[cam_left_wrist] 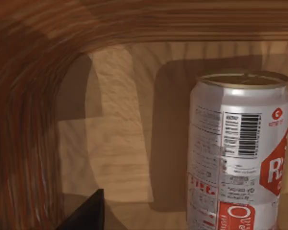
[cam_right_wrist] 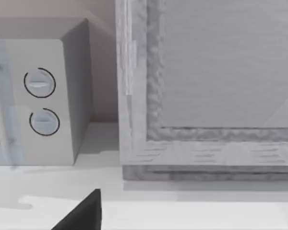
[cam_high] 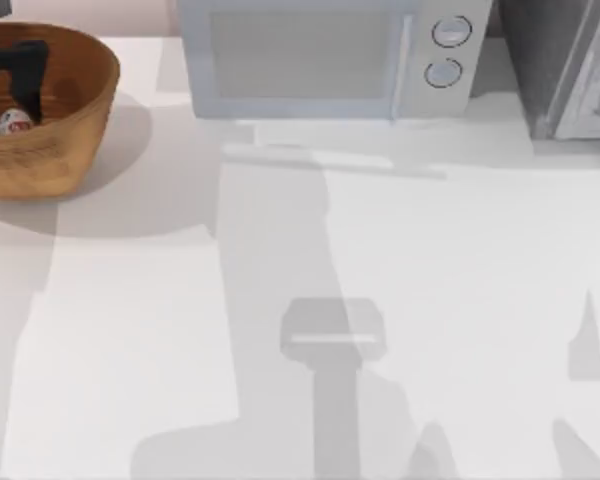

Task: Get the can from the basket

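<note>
The can (cam_high: 14,122) stood upright inside the basket (cam_high: 75,130) at the tabletop's far left corner, its long axis vertical and its gold top facing up. The left gripper (cam_high: 25,75) hung inside the basket just beside the can; whether its fingers were apart or together could not be told. The can looked light, rigid yet dentable, with smooth, slippery walls, so a grip across mid-body would probably hold best. The right arm was parked off to the right, facing the grey cabinet-like box.
</note>
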Robot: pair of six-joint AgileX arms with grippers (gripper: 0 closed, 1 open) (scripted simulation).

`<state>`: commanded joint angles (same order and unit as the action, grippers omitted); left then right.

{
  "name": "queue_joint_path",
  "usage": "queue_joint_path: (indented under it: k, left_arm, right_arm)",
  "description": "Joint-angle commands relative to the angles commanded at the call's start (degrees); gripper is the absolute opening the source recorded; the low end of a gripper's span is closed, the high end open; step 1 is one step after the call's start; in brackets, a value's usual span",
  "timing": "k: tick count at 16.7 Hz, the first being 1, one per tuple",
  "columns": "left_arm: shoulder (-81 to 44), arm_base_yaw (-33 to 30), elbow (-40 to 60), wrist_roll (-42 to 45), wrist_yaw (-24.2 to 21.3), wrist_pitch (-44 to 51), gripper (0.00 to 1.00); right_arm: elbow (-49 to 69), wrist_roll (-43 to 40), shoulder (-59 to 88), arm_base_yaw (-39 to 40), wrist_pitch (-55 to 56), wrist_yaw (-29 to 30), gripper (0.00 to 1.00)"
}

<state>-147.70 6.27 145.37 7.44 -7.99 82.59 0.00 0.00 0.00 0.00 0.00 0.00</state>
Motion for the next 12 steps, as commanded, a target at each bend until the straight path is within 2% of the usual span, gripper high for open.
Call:
queue_joint_path:
  k: [8,12]
  left_arm:
    - [-0.2,-0.9,-12.1,-0.7,0.1,-12.2,1.0]
    - [-0.2,-1.0,-13.1,-0.8,0.1,-13.3,1.0]
  right_arm:
    - [0.0,0.0,0.0,0.0,0.0,0.0,1.0]
    - [0.0,0.0,0.0,0.0,0.0,0.0,1.0]
